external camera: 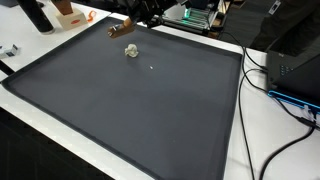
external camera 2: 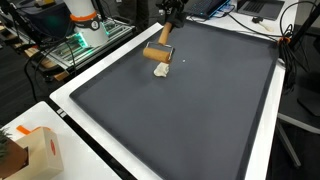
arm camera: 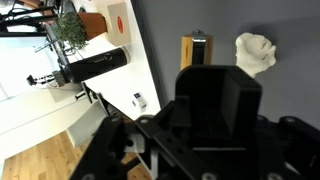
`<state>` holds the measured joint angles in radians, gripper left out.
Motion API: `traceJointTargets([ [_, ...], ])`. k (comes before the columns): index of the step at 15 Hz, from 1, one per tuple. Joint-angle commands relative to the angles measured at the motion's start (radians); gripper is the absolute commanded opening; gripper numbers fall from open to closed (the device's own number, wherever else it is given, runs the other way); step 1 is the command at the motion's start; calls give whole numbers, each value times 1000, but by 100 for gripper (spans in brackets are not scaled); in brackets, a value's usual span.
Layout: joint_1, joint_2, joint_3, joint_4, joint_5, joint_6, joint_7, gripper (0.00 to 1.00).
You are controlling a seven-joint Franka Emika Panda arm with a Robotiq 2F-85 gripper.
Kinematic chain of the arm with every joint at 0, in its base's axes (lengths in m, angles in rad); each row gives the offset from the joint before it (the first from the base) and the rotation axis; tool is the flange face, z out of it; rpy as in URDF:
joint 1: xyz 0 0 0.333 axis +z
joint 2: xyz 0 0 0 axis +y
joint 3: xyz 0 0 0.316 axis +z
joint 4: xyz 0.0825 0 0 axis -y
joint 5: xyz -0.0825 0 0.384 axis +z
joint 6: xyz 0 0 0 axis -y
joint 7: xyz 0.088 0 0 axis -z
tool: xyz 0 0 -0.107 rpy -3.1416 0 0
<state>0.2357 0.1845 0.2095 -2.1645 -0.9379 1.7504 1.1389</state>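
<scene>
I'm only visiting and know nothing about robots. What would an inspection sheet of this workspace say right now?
Surface: dark mat on a white table, lying flat, with one tiny white speck.
Job's things: wooden roller and white lump, close together near the mat's edge.
Clutter: cardboard box off the mat.
Grippers: pincer shut on the roller's handle.
Cables: several cables trail over the table beside the mat.
Surroundings: potted plant, black case.
</scene>
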Motion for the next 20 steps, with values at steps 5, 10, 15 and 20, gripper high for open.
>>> traceJointTargets([
  [5, 54, 95, -1, 50, -88, -113, 50, 21],
  [10, 78, 141, 0, 72, -101, -151, 69, 21],
  [15, 95, 179, -2, 88, -124, -180, 80, 21],
  [20, 105, 216, -2, 93, -158, -208, 93, 21],
])
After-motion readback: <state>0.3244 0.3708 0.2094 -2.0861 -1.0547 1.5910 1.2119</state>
